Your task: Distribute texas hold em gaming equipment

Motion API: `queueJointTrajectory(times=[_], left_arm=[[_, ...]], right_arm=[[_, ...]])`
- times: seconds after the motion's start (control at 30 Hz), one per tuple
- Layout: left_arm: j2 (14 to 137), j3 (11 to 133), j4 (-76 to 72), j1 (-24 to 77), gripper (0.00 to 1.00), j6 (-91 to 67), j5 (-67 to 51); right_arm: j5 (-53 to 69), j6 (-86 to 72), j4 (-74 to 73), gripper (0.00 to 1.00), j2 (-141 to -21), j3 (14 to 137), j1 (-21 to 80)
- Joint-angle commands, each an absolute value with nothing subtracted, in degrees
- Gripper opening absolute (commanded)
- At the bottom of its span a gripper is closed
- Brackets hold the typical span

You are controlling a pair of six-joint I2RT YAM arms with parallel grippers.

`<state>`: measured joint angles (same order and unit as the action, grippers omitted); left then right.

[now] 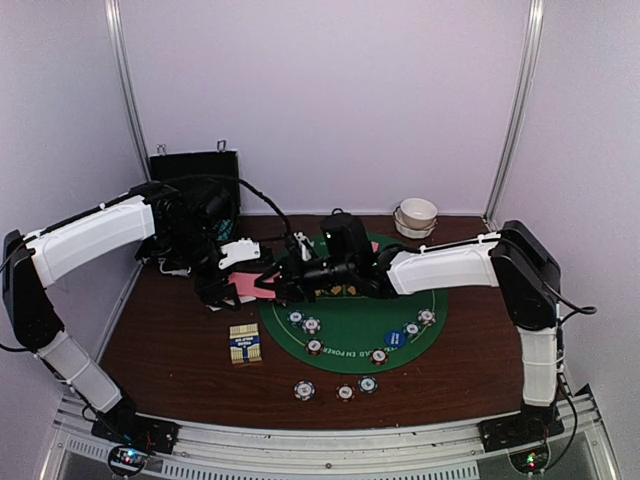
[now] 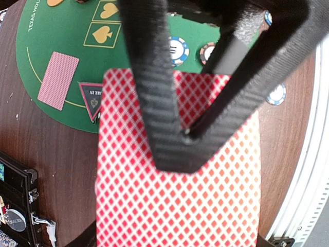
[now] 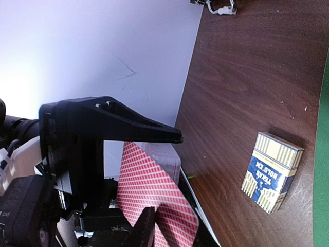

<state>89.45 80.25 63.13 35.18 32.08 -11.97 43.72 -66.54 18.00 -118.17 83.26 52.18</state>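
Note:
My left gripper (image 1: 225,286) is shut on a deck of pink-backed cards (image 1: 249,285), held above the table's left part; in the left wrist view the deck (image 2: 175,206) fills the frame between my fingers (image 2: 177,240). My right gripper (image 1: 281,283) is closing at the deck's end, with one finger (image 2: 159,103) over the top card. In the right wrist view that card (image 3: 154,180) slants between the nearly shut jaws (image 3: 164,175). One card (image 2: 58,80) and a red triangular marker (image 2: 92,99) lie on the green mat (image 1: 350,338). Striped chips (image 1: 311,325) and a blue button (image 1: 393,339) lie there too.
Three chips (image 1: 345,392) lie on the wood near the front edge. A blue-and-yellow card box (image 1: 245,345) lies left of the mat and also shows in the right wrist view (image 3: 271,172). A white bowl (image 1: 417,215) stands at the back right, and a black case (image 1: 195,175) at the back left.

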Motion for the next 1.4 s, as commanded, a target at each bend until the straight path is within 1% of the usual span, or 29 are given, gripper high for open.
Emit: queueJointTrajectory(times=[0.0,0.1,0.17,0.33,0.57,0.87,1.27,1.37], left_arm=[[88.91,80.60,62.02,34.85,0.00,32.83,-12.00],[88.71,80.51,62.04,34.81,0.00,32.87,-11.57],[88.63,80.43,62.08,34.86,0.00,32.92,-11.39],[88.39,79.97,62.04,34.81,0.00,33.15,-10.94],[88.67,79.73,62.69,34.86,0.00,34.06,-10.09],[89.57,79.14,63.83,34.84,0.00,35.15,-8.78],[89.21,79.39,65.04,34.89,0.00,35.31,-9.07],[89.25,79.19,65.08,34.88,0.00,35.33,-9.20]], right_arm=[[44.83,-69.97,21.89,0.14,-115.60,81.05,51.86],[44.96,-70.40,22.46,0.04,-115.05,80.00,51.79],[44.98,-70.77,23.04,0.00,-114.45,79.08,51.48],[45.40,-71.70,24.72,0.00,-111.92,75.72,49.72],[46.41,-68.55,21.03,0.00,-107.00,68.10,45.27],[45.54,-58.03,10.29,0.00,-102.00,57.62,37.61],[40.60,-47.68,0.49,0.00,-102.62,53.63,33.35],[37.85,-43.99,-5.25,0.00,-101.69,53.95,32.57]])
